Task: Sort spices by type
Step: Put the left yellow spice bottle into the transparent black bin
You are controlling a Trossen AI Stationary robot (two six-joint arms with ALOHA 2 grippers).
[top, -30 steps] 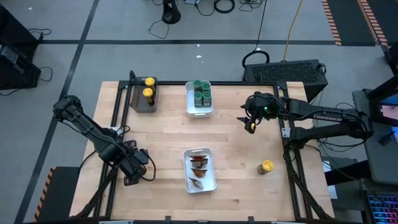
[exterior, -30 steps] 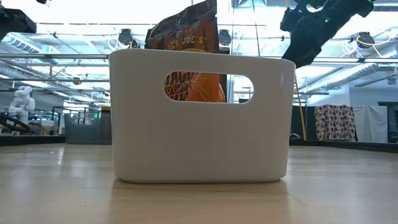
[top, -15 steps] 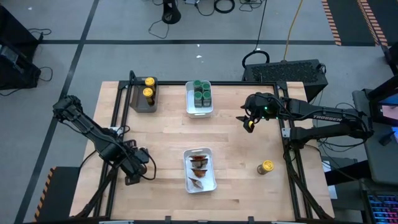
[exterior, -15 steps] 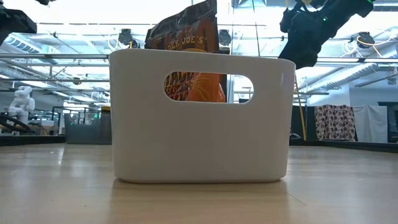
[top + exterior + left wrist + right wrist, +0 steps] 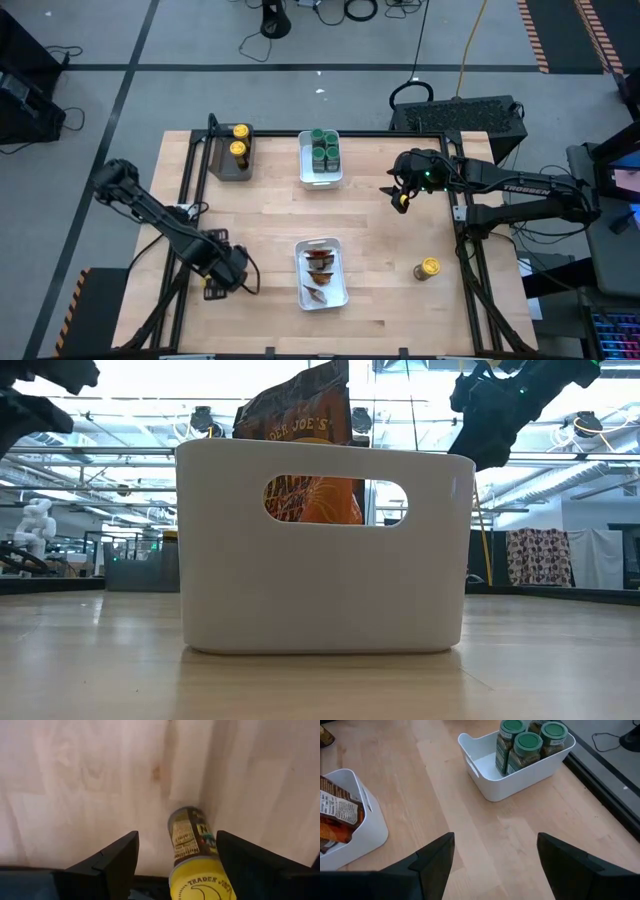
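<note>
Left end effector (image 5: 222, 276) lowered a little, fingers apart around a yellow-lidded jar (image 5: 196, 860); an off-centre squeeze could tip it.

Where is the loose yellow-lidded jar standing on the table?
In the high view, the yellow-lidded jar stands alone near the table's right edge, right of the white packet bin.
</note>
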